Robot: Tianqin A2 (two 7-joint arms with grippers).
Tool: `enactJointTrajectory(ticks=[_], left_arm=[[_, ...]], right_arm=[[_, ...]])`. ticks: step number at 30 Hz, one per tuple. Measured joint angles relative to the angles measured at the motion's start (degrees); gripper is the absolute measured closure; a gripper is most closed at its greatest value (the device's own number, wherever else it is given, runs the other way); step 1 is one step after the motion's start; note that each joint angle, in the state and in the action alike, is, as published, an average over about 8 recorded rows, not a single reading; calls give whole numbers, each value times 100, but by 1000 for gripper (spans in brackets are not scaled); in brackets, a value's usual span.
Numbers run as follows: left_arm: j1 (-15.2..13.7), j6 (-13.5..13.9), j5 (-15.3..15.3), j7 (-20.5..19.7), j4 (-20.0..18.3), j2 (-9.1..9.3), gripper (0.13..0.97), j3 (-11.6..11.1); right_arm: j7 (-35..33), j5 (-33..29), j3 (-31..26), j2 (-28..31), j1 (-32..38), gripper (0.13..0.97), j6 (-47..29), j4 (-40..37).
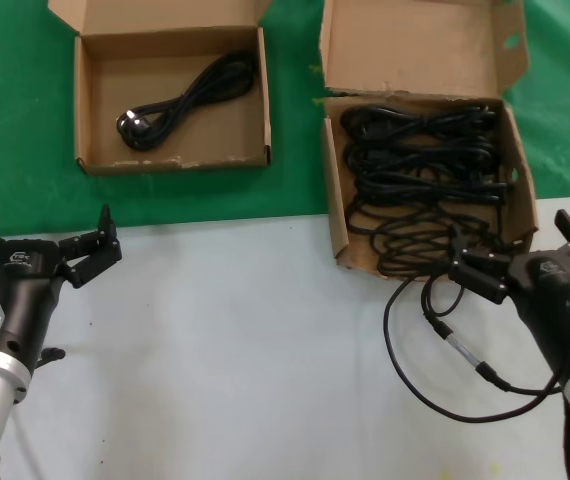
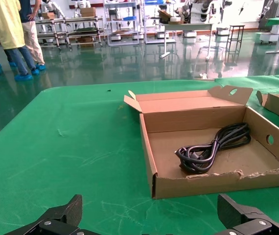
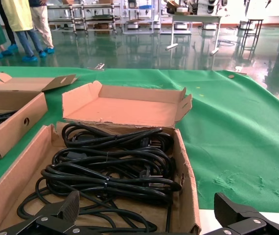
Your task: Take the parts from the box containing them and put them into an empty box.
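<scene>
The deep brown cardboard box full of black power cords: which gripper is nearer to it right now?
Right. The right gripper hovers open at the front wall of the deep brown cardboard box; the left gripper, also open, sits far across the table.

No readable text or number is found on any surface shown in the three views.

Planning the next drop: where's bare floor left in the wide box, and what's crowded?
The wide box holds one power cord lying diagonally; its floor is bare in the rear-left corner and along the front-right by the ragged front wall. The deep box is packed with cord bundles, little bare floor. The white tabletop between left gripper and right gripper is open.
</scene>
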Motion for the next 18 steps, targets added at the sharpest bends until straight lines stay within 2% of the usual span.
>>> enactJointTrajectory(ticks=[18], left_arm=[[0, 0, 0, 0, 0, 0, 132, 0]], right_arm=[[0, 0, 0, 0, 0, 129, 0, 0]])
